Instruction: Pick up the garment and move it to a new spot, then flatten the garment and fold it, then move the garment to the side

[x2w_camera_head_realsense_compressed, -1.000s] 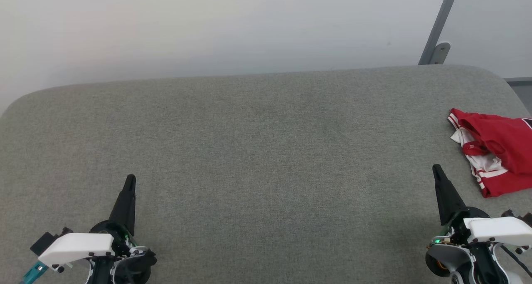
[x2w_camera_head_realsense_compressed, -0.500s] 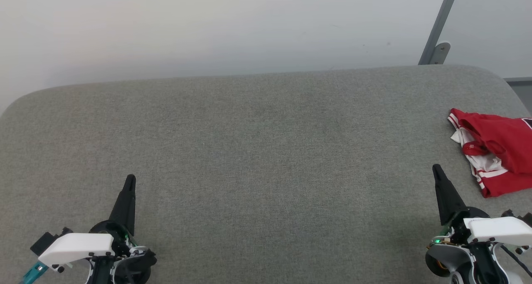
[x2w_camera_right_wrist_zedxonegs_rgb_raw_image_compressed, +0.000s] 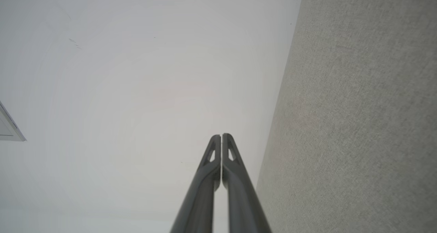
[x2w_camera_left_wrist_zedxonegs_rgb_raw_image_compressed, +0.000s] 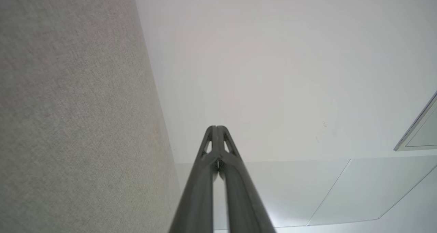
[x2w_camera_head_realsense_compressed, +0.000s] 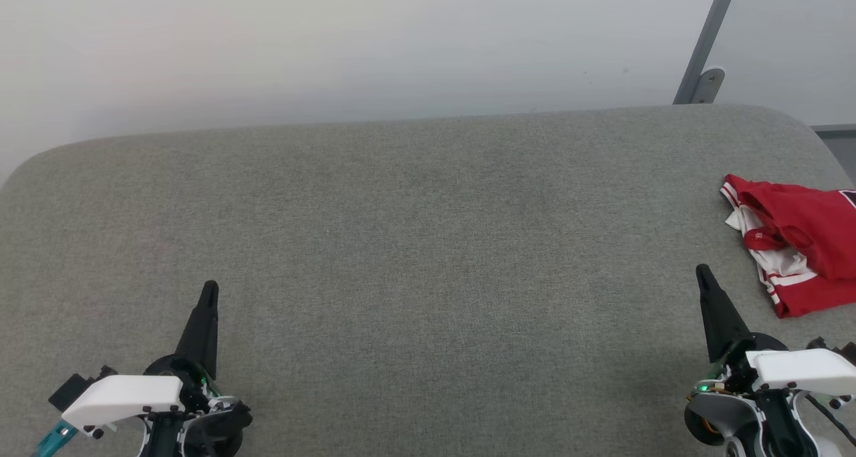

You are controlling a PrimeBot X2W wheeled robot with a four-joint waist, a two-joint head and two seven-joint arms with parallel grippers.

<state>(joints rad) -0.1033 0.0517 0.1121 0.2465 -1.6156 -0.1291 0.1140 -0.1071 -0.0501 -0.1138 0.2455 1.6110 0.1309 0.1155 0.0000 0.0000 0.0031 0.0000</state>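
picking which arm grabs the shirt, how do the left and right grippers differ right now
The right gripper sits close beside the garment, not touching it; the left gripper is far across the grey surface from it. The left gripper's fingers lean rightward, the right gripper's leftward. Both are shut and empty.

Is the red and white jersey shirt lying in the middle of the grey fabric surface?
No, the red jersey shirt lies at the right edge of the grey fabric surface.
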